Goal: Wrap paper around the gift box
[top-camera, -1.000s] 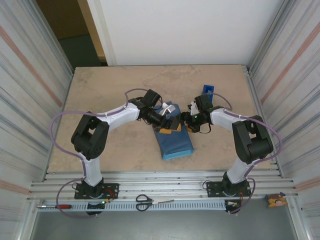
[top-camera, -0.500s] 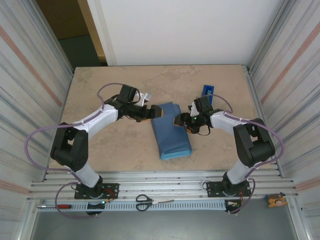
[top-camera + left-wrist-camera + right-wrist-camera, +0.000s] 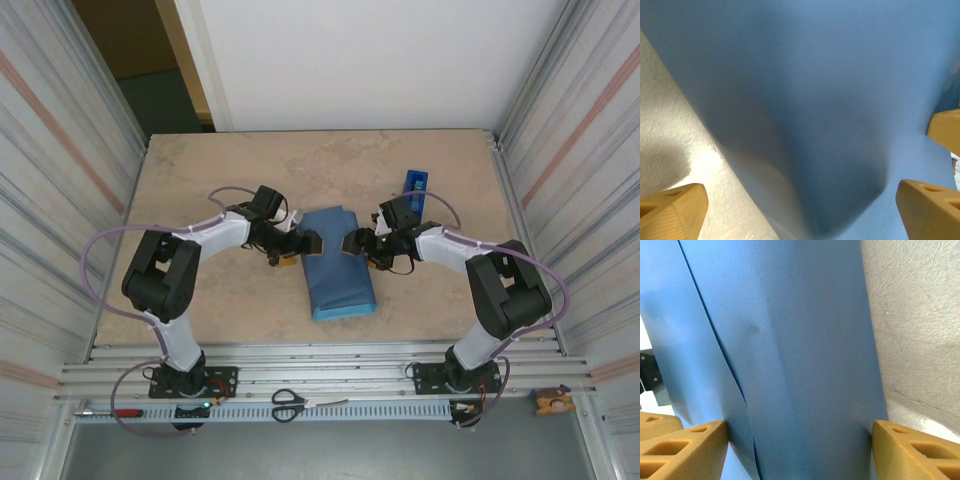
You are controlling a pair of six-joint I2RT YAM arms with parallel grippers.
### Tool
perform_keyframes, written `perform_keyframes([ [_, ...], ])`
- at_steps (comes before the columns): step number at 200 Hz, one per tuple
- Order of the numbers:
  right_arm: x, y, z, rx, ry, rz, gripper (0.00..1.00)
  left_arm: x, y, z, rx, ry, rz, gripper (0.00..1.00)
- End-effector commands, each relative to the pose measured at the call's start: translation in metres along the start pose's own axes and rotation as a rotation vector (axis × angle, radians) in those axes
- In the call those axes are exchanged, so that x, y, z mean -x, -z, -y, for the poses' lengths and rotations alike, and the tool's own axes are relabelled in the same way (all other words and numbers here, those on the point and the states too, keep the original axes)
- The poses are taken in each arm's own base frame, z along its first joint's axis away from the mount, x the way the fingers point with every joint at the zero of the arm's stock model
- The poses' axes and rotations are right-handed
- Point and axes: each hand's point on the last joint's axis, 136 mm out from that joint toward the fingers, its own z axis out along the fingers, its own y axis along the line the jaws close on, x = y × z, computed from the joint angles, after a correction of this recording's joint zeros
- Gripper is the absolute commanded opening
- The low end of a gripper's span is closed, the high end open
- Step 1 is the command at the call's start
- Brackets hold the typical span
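The paper (image 3: 338,270), folded into a bundle, lies to the near left of the tape dispenser (image 3: 415,183). Thin and light, it probably creases easily, so its folded edges seem best to hold. The left gripper (image 3: 303,244), beyond the paper from the dispenser, is spread wide and holds nothing. The right gripper (image 3: 352,243), on the dispenser's side, straddles the paper; I cannot tell if it clamps.

My left gripper (image 3: 308,242), repositioned.
I drew back leftward, then returned to the left edge of the paper (image 3: 338,268), which shifted left.

Paper (image 3: 815,100) blurry in L wrist cam; L tool fingers (image 3: 927,207) cropped by frame edge.
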Motion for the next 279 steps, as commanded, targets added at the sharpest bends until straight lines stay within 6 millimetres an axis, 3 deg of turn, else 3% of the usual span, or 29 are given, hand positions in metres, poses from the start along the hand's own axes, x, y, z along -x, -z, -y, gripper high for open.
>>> perform_keyframes([
  [1,-0.024,-0.005,0.028,-0.105,-0.057,-0.051,0.72,0.000,-0.003,0.004,0.000,-0.025,-0.024,0.93],
  [69,-0.024,-0.001,0.024,-0.092,-0.052,-0.043,0.73,-0.018,-0.024,-0.010,0.069,-0.053,-0.098,0.82],
  [188,-0.004,0.025,0.008,-0.025,0.010,-0.013,0.86,-0.020,-0.032,-0.022,0.129,-0.099,-0.153,0.80],
  [244,-0.004,0.018,-0.006,0.015,0.061,-0.050,0.90,-0.021,-0.036,-0.021,0.118,-0.118,-0.171,0.80],
  [279,-0.007,0.009,0.009,-0.056,0.045,-0.076,0.84,-0.021,-0.037,-0.022,0.117,-0.123,-0.179,0.80],
])
